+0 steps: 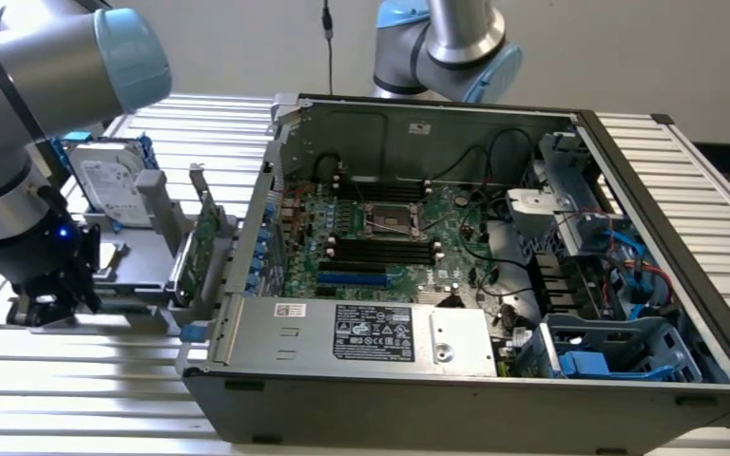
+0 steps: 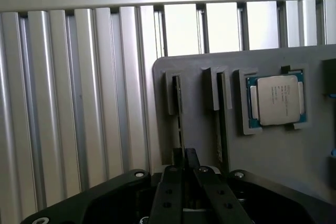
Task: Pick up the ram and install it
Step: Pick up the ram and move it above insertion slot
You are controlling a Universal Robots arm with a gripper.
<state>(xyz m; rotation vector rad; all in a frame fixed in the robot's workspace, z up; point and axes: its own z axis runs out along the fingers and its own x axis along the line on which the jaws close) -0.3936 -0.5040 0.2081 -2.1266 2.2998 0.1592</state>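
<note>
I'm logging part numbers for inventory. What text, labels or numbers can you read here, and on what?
Power supply, black label: white print, too small to read.
White sticker on the same unit: too small to read.
Hard drive label: blurred, unreadable.
CPU lid: faint print, unreadable.
No text can be quoted.
</note>
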